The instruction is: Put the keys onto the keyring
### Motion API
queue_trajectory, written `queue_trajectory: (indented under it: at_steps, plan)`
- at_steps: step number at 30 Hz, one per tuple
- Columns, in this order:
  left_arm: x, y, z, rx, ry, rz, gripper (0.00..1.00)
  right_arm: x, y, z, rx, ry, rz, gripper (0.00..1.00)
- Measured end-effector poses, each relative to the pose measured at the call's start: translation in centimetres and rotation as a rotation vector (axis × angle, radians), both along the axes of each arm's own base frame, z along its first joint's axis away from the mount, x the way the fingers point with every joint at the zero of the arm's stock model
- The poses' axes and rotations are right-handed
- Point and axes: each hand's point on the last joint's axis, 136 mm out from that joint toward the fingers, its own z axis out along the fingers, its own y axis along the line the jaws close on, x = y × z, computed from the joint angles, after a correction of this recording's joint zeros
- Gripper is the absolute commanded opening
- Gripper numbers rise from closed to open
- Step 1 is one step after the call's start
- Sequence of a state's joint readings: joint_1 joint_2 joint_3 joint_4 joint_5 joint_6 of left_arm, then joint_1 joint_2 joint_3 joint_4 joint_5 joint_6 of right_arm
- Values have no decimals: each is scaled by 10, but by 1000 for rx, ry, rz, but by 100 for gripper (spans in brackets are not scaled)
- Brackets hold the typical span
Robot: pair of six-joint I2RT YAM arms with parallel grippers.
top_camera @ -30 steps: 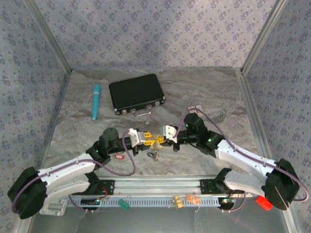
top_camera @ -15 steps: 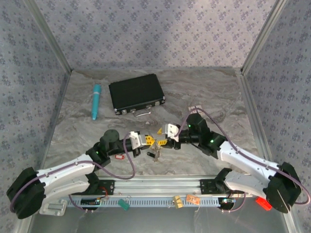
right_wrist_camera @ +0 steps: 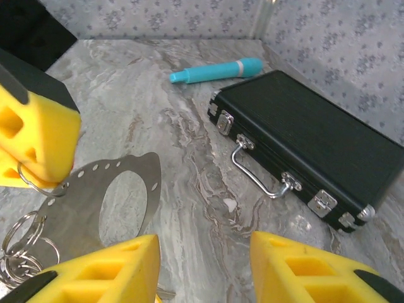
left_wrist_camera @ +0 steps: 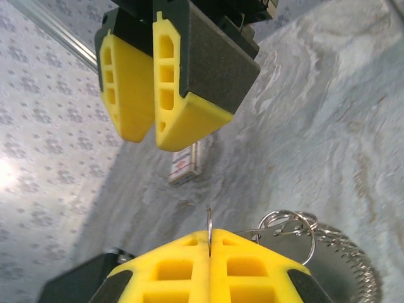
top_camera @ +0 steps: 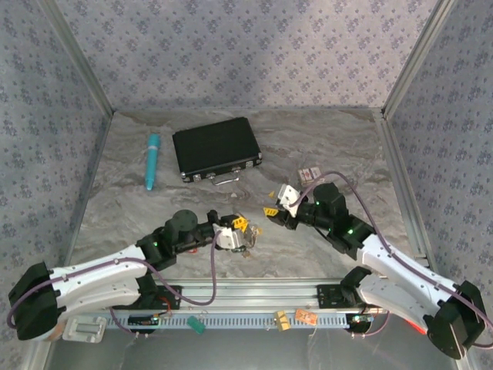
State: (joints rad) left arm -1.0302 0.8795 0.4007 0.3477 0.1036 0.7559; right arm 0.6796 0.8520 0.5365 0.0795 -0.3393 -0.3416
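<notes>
2 yellow fingers of the left gripper (left_wrist_camera: 209, 238) were clenched on a thin loop of the keyring (left_wrist_camera: 287, 226), between both grippers, as the left wrist showed us. From the right wrist we saw the right gripper (right_wrist_camera: 203, 259) released, empty, near the keyring's silvery perforated plate (right_wrist_camera: 107, 196). Bare marble table (top_camera: 331, 146) stretched behind; the black case (top_camera: 216, 148) sat well apart.

Shiny metal keyring (left_wrist_camera: 284, 222), matt textured case (right_wrist_camera: 309, 139), smooth marbled table (right_wrist_camera: 158, 82), matt plastic fingers (right_wrist_camera: 297, 265).
</notes>
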Motion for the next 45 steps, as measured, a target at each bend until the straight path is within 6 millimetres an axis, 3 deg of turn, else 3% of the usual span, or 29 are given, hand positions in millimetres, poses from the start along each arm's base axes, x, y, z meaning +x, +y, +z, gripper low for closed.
queue_trajectory:
  at_steps: [6, 12, 16, 22, 25, 28, 34, 37, 45]
  plan:
    - [8, 3, 3, 47, -124, 24, 0, 17, -19, 6, 68, 33, -176, 42]
    - [17, 9, 3, 42, -106, 69, 0, 31, -24, 3, 81, 150, -265, 40]
    - [44, 27, 0, 18, 25, 191, 0, 45, -27, 6, 98, 270, -357, 33]
    - [94, 70, 21, -115, 276, 453, 0, 55, -20, 1, 68, 407, -387, 28]
    - [114, 95, 22, -188, 400, 581, 0, 42, -4, -13, -11, 422, -315, 30]
    - [126, 121, 10, -251, 530, 698, 0, 20, 20, -26, -111, 374, -189, 30]
    - [142, 162, -3, -407, 717, 894, 0, -32, 81, -42, -259, 121, 162, 36]
    - [143, 169, -6, -458, 763, 935, 0, -51, 109, -63, -315, 48, 288, 36]
    - [139, 181, -17, -546, 821, 1013, 0, -70, 178, -133, -432, 39, 430, 40]
